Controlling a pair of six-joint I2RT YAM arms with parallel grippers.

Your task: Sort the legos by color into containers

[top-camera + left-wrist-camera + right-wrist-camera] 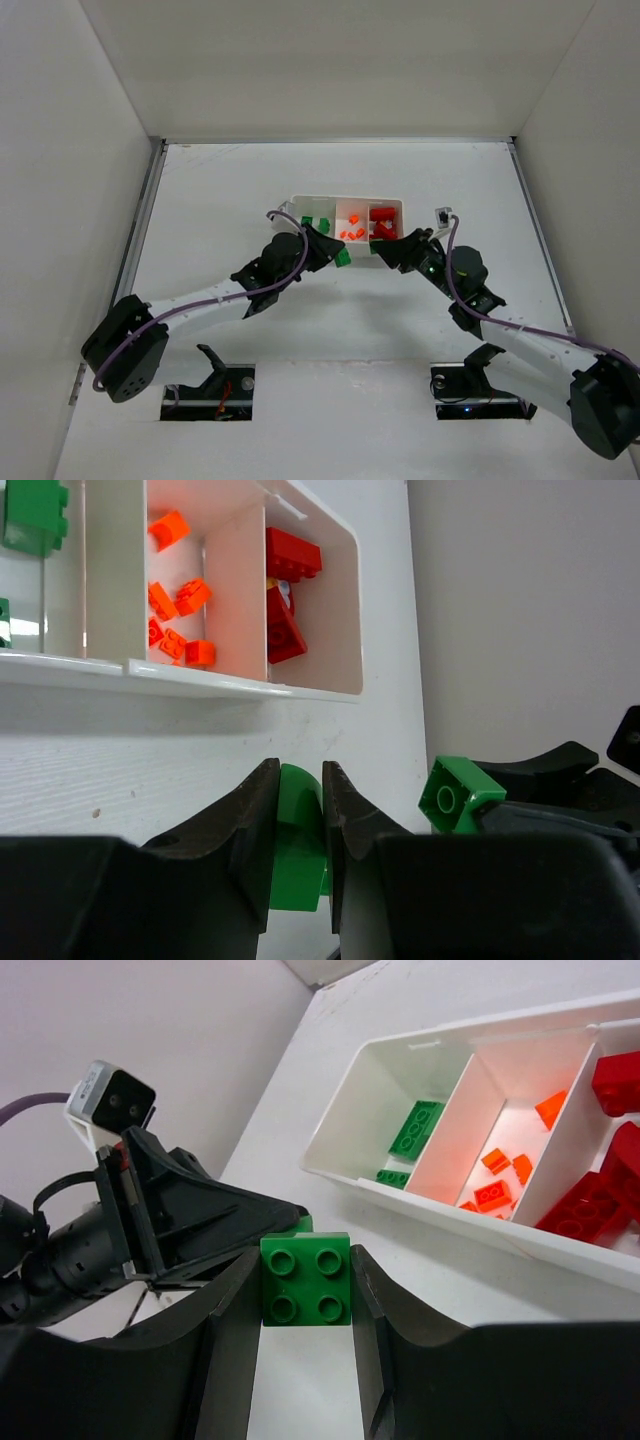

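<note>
Left gripper pinches a green brick. Right gripper pinches a four-stud brick, also green. Both are just before the white tray. Greens lie in its left compartment, orange bits in the middle, reds in the right.

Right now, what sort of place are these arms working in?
Probably a robot lab test cell: white walls box in a white table, left arm and right arm mounted at its near edge, a compartmented tray of lego bricks.
</note>
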